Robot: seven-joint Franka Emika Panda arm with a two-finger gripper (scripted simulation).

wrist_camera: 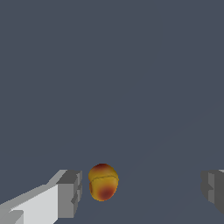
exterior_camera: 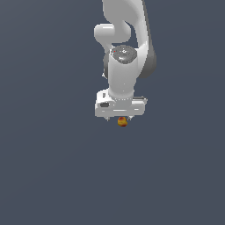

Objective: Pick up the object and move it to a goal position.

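**Orange-yellow ball sits between the spread claw fingers**

White and smooth, one robot arm [exterior_camera: 125, 39] hangs down over a flat dark grey-blue floor [exterior_camera: 44, 176]. At its end is one white boxy claw [exterior_camera: 119, 117], and I count two grey finger pads in the wrist view: one [wrist_camera: 70, 192] just beside the ball, the other [wrist_camera: 213, 189] well apart from it.

One small thing is here: a tiny rounded orange-yellow ball with red patches [exterior_camera: 122, 121]. In the exterior view it peeks out just under the claw's body. In the wrist view the ball [wrist_camera: 103, 182] sits between the two pads, much nearer to one of them. I cannot tell if that pad touches it.

The claw is spread wide, with lots of gap on the far pad's side. It is not pinching the ball.

All around, the floor runs plain to every edge of both views, so there is lots of open room on every side.
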